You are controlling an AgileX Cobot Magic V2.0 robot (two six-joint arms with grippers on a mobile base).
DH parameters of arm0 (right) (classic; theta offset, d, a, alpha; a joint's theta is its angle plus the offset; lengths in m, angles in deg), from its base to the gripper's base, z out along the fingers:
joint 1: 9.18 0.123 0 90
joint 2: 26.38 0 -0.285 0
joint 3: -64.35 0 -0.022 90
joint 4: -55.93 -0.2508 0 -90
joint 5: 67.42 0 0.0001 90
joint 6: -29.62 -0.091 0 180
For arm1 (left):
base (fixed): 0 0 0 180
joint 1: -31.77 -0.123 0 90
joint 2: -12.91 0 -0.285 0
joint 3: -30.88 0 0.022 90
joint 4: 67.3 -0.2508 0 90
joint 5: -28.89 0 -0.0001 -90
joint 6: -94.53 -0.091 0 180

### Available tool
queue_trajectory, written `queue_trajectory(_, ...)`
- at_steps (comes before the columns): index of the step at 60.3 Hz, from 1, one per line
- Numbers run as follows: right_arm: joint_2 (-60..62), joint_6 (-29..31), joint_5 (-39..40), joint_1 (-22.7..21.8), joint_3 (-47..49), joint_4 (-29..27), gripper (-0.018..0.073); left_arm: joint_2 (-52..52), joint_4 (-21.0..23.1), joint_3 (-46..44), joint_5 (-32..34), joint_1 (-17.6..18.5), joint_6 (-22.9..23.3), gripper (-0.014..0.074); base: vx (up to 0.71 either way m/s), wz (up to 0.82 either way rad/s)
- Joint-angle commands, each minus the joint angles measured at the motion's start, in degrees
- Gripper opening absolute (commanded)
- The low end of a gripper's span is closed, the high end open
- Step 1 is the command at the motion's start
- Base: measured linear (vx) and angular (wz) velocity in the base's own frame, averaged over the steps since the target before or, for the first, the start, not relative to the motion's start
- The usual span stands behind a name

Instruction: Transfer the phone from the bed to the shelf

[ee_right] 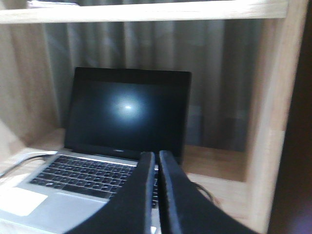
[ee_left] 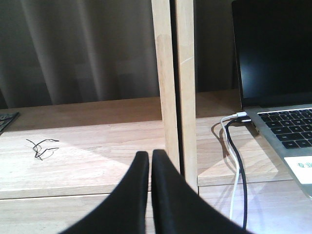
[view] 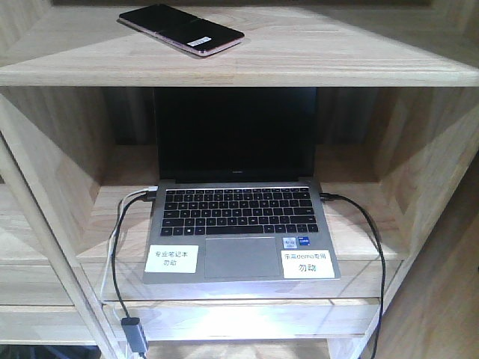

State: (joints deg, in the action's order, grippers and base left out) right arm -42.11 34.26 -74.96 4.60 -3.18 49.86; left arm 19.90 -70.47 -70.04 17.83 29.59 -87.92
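Observation:
The phone [view: 182, 30], glossy black with a pinkish edge and a white barcode sticker, lies flat on the upper plank of the pale wooden shelf [view: 314, 56] in the front view. No gripper touches it. My left gripper [ee_left: 150, 156] is shut with nothing between its black fingers, hovering before an upright post of the shelf [ee_left: 173, 87]. In its own wrist view my right gripper [ee_right: 156, 157] is shut and empty, facing the laptop. The bed is out of view.
An open grey laptop [view: 239, 217] with a dark screen stands in the middle compartment, with cables [view: 116, 247] plugged in on both sides. A small tangle of dark wire [ee_left: 41, 147] lies on the left compartment's plank. Curtains hang behind the shelf.

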Motion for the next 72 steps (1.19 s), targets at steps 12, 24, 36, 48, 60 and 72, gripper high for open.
queue_trajectory(12,-0.4,0.2,2.9,-10.6,0.8,1.0,-0.0003,-0.6,0.3,-1.5,4.1,0.0,0.2,0.0001,0.00,0.00)
queue_trajectory(24,4.0,-0.6,4.2,-15.6,-5.1,1.0,-0.0003,-0.6,0.3,-1.5,4.1,0.0,0.2,0.0001,0.00,0.00)
queue_trajectory(36,9.0,-0.4,5.5,-17.8,-11.0,1.0,-0.0003,-0.6,0.3,-1.5,4.1,0.0,0.2,0.0001,0.00,0.00)
queue_trajectory(48,9.2,1.2,3.5,-17.8,-11.7,1.2,-0.0003,-0.6,0.3,-1.5,4.1,0.0,0.2,0.0001,0.00,0.00)
queue_trajectory(60,9.2,1.3,3.5,-17.8,-11.7,1.2,-0.0003,-0.6,0.3,-1.5,4.1,0.0,0.2,0.0001,0.00,0.00)
queue_trajectory(72,9.2,1.1,3.5,-17.8,-11.7,1.2,-0.0003,-0.6,0.3,-1.5,4.1,0.0,0.2,0.0001,0.00,0.00)
